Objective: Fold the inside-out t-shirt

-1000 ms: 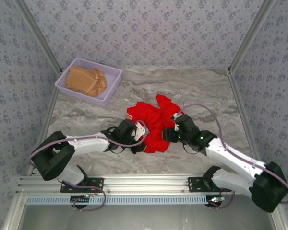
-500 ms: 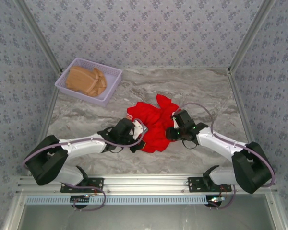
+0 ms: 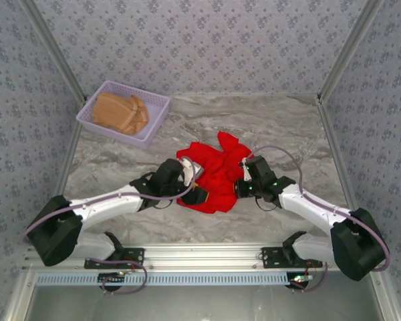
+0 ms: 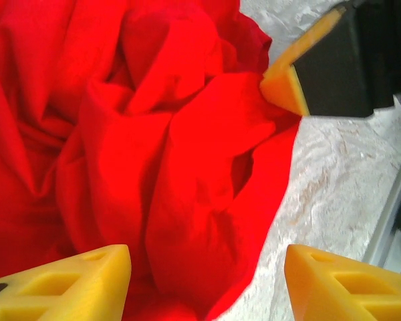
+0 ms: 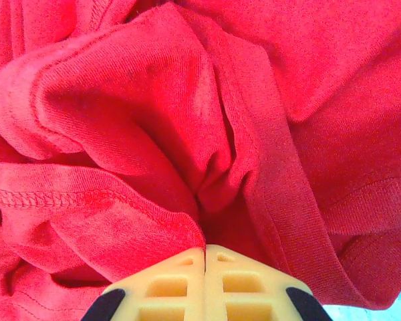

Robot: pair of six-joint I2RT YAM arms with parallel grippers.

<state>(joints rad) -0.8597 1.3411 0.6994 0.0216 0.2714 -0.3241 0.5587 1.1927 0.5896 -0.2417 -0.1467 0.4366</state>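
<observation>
Right pincer [image 5: 205,257]: its two yellow pads are pressed flat together, and a fold of the bright red, crumpled cloth t-shirt [image 5: 187,134] is nipped at their tips. Left pincer [image 4: 207,284]: its yellow fingertips [image 4: 67,281] stand wide apart at the near edge of the heap, with a hanging fold of cloth between them and nothing clamped.

The overhead view sets out the layout. The grey-veined marble tabletop [image 3: 281,127] carries the t-shirt [image 3: 214,167] as a bunched heap near its centre. The left pincer [image 3: 197,194] is at the heap's near-left edge and the right pincer [image 3: 240,189] at its near-right edge. Both arms reach in from the near rail.

The lavender rectangular plastic basket [image 3: 155,101] sits at the far-left corner, well apart from the t-shirt, and holds a tan folded garment [image 3: 120,112].

The right wrist view adds detail that the overhead view cannot resolve: a stitched hem and ribbed knit. The left wrist view adds one finger of the right pincer [image 4: 287,87] touching the cloth, and bare tabletop [image 4: 334,180] beside the heap.
</observation>
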